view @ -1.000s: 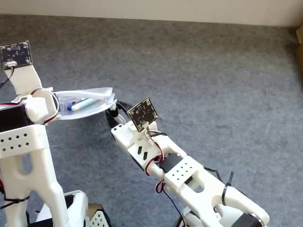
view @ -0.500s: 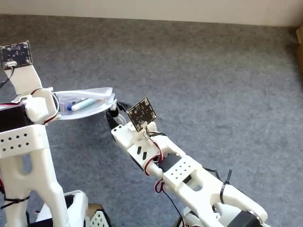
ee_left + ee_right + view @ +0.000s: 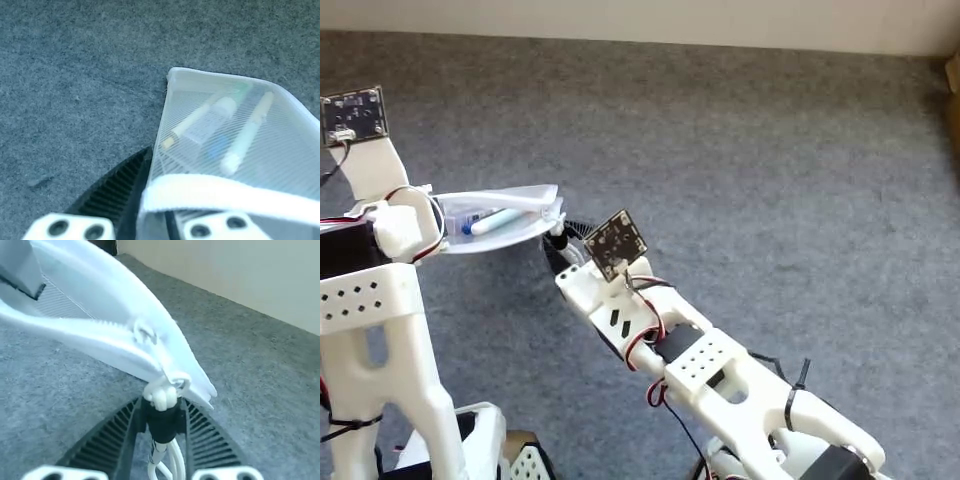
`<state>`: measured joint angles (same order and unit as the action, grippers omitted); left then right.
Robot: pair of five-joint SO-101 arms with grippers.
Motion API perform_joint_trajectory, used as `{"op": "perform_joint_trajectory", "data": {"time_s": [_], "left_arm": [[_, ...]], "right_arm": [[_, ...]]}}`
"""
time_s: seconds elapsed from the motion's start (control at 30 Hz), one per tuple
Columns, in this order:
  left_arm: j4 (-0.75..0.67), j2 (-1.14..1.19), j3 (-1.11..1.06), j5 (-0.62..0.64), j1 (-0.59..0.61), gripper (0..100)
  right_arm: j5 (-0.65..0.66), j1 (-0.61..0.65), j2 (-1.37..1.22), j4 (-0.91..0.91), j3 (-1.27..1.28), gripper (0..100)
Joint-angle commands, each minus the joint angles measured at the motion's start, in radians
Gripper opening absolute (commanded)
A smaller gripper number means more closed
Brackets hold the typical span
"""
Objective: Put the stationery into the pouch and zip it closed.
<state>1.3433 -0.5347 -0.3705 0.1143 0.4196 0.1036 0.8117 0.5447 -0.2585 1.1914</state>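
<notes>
While the left gripper point(image 3: 157, 210) pinches one end of the pouch point(image 3: 510, 215) over the grey carpet point(image 3: 770, 150), pens point(image 3: 247, 132) lie inside it, and the right gripper point(image 3: 162, 412) squeezes the zipper pull point(image 3: 162, 395) at the other end.

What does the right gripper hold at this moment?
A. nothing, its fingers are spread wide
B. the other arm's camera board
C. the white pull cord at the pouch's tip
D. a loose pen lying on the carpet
C: in the right wrist view, the right gripper is pinched on the white pull cord, which hangs from the tip of the pouch.
</notes>
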Motion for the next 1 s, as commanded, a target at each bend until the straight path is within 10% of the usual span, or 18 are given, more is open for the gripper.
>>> {"op": "perform_joint_trajectory", "data": {"time_s": [0.0, 0.63, 0.97], "left_arm": [[-0.023, 0.015, -0.004, 0.006, -0.021, 1], [-0.023, 0.013, 0.007, 0.006, -0.111, 1], [-0.051, 0.013, 0.031, 0.008, -0.222, 24]], "right_arm": [[0.077, 0.008, 0.045, -0.025, -0.001, 1.7], [0.173, 0.062, 0.576, 0.429, 0.17, 0.4], [0.176, 0.102, 0.843, 0.67, 0.288, 0.4]]}}
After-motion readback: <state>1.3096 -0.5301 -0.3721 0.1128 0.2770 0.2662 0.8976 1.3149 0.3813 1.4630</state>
